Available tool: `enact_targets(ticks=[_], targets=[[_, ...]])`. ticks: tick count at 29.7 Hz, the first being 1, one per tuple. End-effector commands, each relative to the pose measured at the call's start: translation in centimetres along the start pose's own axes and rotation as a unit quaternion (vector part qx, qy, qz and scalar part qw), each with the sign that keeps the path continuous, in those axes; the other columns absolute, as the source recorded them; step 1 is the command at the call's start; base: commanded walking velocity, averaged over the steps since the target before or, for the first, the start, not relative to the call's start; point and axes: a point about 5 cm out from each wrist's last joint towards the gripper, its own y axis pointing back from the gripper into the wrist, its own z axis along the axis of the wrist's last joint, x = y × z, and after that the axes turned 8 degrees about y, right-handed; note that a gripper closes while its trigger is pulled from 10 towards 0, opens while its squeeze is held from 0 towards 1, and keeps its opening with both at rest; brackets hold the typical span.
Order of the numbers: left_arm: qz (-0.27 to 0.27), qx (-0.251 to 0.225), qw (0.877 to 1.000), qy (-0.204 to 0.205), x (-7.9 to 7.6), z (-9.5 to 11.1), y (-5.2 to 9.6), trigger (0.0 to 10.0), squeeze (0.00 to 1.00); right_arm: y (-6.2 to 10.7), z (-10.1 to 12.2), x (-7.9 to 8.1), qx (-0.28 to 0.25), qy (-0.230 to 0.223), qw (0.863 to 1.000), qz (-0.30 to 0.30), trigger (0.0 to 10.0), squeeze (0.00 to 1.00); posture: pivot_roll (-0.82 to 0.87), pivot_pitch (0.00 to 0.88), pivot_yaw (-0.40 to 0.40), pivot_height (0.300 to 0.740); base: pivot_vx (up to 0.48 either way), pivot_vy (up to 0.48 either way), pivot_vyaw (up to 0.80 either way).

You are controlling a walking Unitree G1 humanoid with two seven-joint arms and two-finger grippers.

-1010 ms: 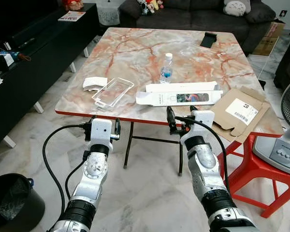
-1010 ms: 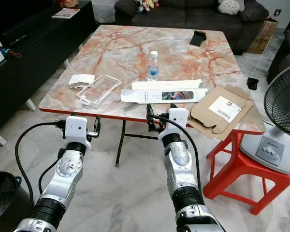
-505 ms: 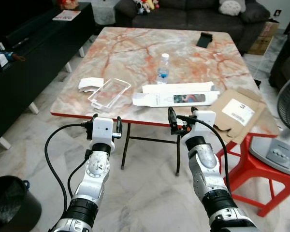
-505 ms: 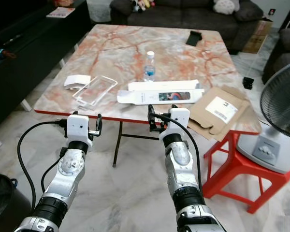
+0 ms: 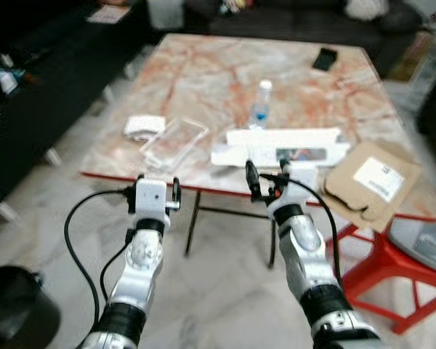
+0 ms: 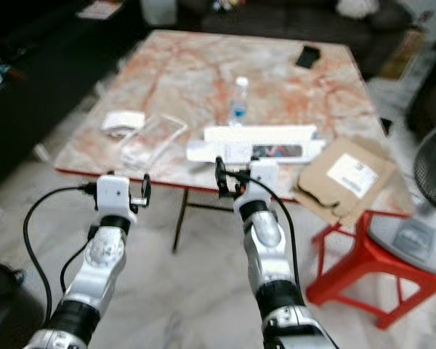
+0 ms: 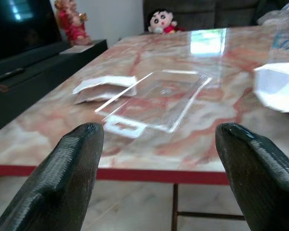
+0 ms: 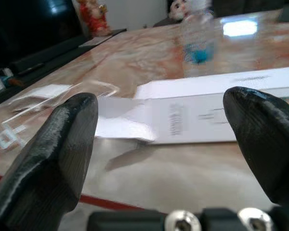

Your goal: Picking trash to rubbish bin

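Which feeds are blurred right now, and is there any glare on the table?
Both eye views are motion-blurred across the whole frame. Left wrist view is sharp on the clear plastic tray, with window glare on the marble table behind it. Right wrist view smears the water bottle and white box.

Both silver arms raised forward side by side, wrists level. Left gripper [image 5: 155, 195] held with black fingers [image 7: 62, 178] spread wide apart, clasping nothing. Right gripper [image 5: 267, 182] set slightly farther forward, fingers [image 8: 53, 159] likewise parted and empty. Black cables looping along each forearm.
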Motion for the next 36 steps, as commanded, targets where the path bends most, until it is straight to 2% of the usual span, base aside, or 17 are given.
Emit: enact_targets(ticks=[1, 5, 11, 21, 26, 28, 31, 36], targets=[[0.000, -0.003, 1.000, 0.000, 0.0, 0.3, -0.1, 10.0, 0.00, 0.0, 0.2, 0.0, -0.007, 0.000, 1.000, 0.000, 10.0, 0.00, 0.06, 0.158, -0.002, 0.740, 0.319, 0.000, 0.00], [-0.002, -0.003, 1.000, 0.002, -0.1, 0.2, 0.0, 10.0, 0.00, 0.0, 0.2, 0.1, -0.005, -0.007, 1.000, 0.005, 10.0, 0.00, 0.07, 0.159, -0.002, 0.740, 0.319, 0.000, 0.00], [-0.010, -0.002, 1.000, 0.004, -0.3, 0.3, 0.2, 10.0, 0.00, 0.0, 0.2, 0.3, -0.006, -0.008, 1.000, 0.007, 10.0, 0.00, 0.07, 0.164, -0.002, 0.740, 0.319, 0.000, -0.69], [-0.014, -0.009, 1.000, 0.004, -0.4, 0.6, 0.2, 10.0, 0.00, 0.1, 0.3, 0.5, -0.012, -0.010, 1.000, 0.009, 10.0, 0.00, 0.07, 0.165, 0.000, 0.740, 0.319, 0.000, 0.00], [-0.015, -0.022, 1.000, 0.004, -0.6, 1.3, 0.1, 10.0, 0.00, 0.1, 0.3, 0.5, -0.013, -0.010, 1.000, 0.010, 10.0, 0.00, 0.07, 0.162, -0.002, 0.740, 0.315, 0.000, 0.00], [-0.014, -0.030, 0.999, 0.005, -0.6, 1.7, 0.1, 10.0, 0.00, 0.1, 0.4, 0.6, -0.019, 0.003, 1.000, 0.015, 10.0, 0.00, 0.07, 0.164, -0.003, 0.740, 0.315, 0.000, 0.00], [-0.014, -0.045, 0.999, 0.006, -0.7, 2.6, -0.1, 10.0, 0.00, 0.1, 0.4, 1.2, -0.021, 0.001, 0.999, 0.034, 10.0, 0.00, 0.08, 0.160, -0.004, 0.740, 0.320, 0.000, 0.55], [-0.016, -0.063, 0.998, 0.002, -0.8, 3.4, -0.3, 10.0, 0.00, 0.1, 0.4, 1.2, -0.020, -0.011, 0.999, 0.028, 10.0, 0.00, 0.08, 0.157, -0.006, 0.740, 0.318, 0.000, 0.32]])
